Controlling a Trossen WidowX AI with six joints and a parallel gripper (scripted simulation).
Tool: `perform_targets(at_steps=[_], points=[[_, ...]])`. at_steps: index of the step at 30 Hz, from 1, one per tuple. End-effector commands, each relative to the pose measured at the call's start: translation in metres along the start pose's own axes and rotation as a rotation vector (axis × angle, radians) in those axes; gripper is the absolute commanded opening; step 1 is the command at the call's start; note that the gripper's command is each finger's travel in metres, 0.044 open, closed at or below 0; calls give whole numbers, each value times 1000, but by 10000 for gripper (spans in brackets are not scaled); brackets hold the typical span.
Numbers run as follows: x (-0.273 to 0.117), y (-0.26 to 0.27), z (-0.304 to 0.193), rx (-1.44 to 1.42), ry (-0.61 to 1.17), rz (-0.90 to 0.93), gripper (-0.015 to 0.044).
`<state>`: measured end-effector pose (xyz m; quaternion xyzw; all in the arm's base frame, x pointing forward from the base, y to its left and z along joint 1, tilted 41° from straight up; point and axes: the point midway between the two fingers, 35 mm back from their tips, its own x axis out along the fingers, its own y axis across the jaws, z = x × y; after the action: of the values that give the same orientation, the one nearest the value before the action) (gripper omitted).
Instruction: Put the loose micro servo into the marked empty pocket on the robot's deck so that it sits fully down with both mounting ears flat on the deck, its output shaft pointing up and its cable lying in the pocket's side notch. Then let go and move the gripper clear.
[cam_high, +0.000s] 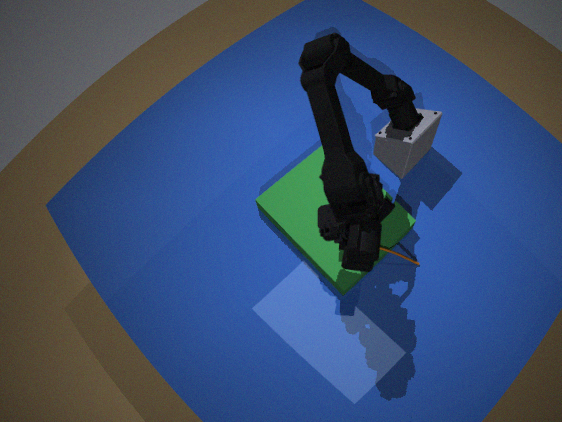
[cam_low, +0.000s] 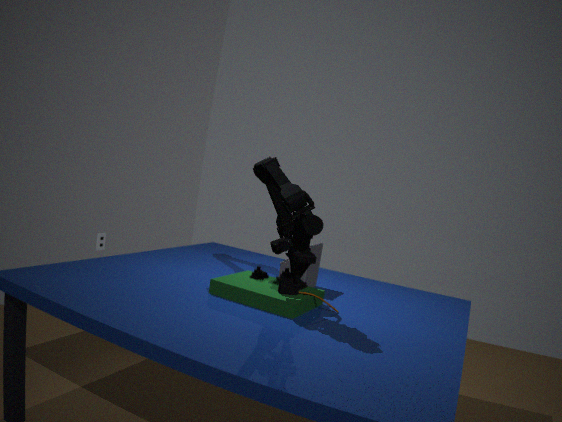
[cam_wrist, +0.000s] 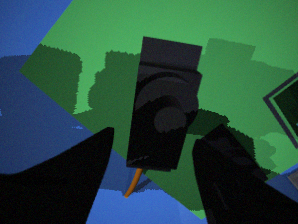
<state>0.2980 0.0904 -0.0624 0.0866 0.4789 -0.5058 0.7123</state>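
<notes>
Currently the tool (cam_wrist: 150, 165) straddles the servo (cam_wrist: 162, 112) on the green deck (cam_wrist: 90, 60), fingers half-closed, not yet clamped. Next: finish gripping, lift, carry to the pocket (cam_wrist: 287, 107).

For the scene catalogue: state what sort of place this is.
Probably a bare indoor test room: a blue table on a brown floor, plain grey walls with a wall socket, and one arm over a green deck.

Hidden under the arm (cam_high: 345, 165) from above: micro servo (cam_wrist: 162, 120), most of the deck (cam_high: 295, 200). Cut by the wrist view's right edge: marked pocket (cam_wrist: 286, 107). Finger contact unclear.
</notes>
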Motion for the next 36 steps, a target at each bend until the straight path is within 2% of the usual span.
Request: perform_targets(at_steps=[1,2,7,10,16,36], points=[[1,0,0,-5,-6,0,125],[1,0,0,-5,-6,0,99],[1,0,0,-5,-6,0,65],[-5,0,0,-5,-6,0,0],[-28,-7,0,-5,-5,0,0],[-29,-14,2,-5,-5,0,0]])
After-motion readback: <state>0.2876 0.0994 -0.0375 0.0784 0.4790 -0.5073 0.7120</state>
